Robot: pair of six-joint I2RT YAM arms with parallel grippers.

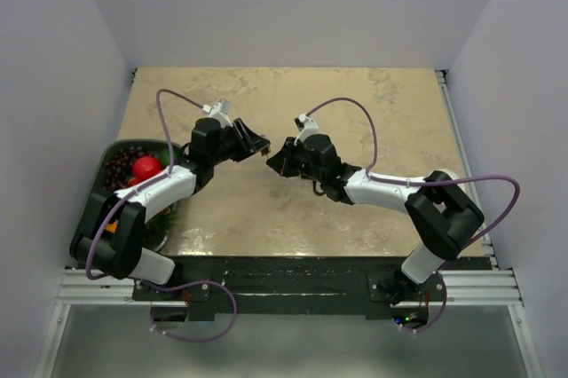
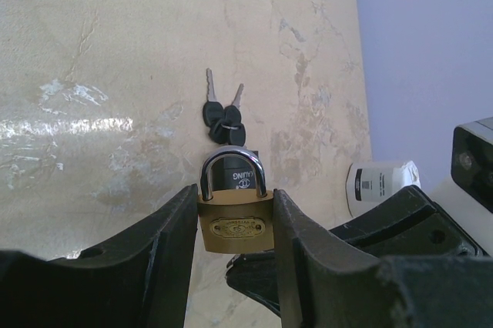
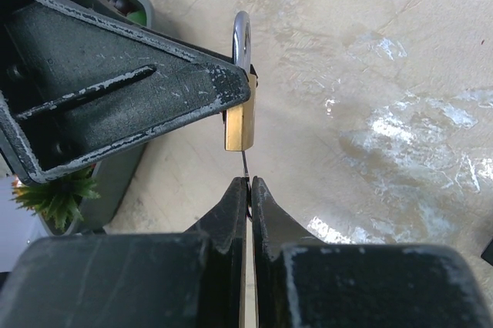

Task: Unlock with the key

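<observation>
A brass padlock (image 2: 236, 224) with a steel shackle is clamped by its sides in my left gripper (image 2: 235, 199), held above the table. From the top view the two grippers meet tip to tip at mid-table, the left gripper (image 1: 255, 144) facing the right gripper (image 1: 276, 159). My right gripper (image 3: 249, 182) is shut on a key (image 3: 245, 165). Its thin blade runs from the fingertips up to the bottom of the padlock (image 3: 240, 123); the key's head is hidden between the fingers. Two spare keys (image 2: 223, 116) with black heads lie on the table beyond the shackle.
A dark green basket (image 1: 99, 185) with a red apple (image 1: 146, 168) and dark grapes (image 1: 121, 161) sits at the table's left edge. A small green plant (image 3: 57, 198) shows beside it. White walls close in the marbled tabletop (image 1: 355, 112) on three sides.
</observation>
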